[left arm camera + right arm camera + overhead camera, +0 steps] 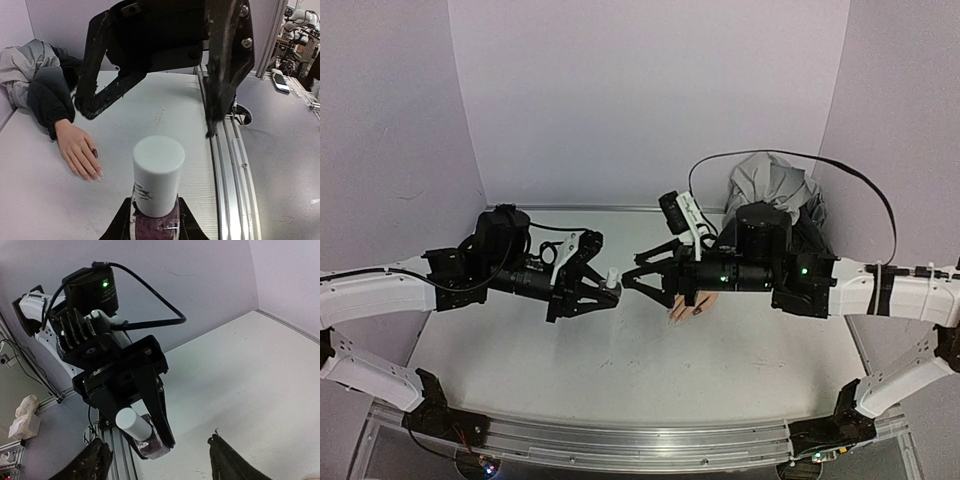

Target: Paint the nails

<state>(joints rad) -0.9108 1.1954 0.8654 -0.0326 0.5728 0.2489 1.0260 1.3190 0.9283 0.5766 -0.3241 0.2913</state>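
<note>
The left pincer (155, 227) is clamped on a small dark bottle (156, 187) with a white cap. The right pincer (636, 276) is spread apart, just in front of the bottle. The nails (95, 153) are on a mannequin hand (75, 145) lying flat on the worktop (40, 200), right of the bottle. One nail is dark red, and the others look pale.

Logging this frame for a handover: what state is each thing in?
Left gripper: shut on the bottle.
Right gripper: open, holding nothing.
Bottle: white cap on.
Mannequin hand: lying flat, palm down.
Nails: one dark maroon, the others visible pale.
Grey jacket: crumpled.
</note>
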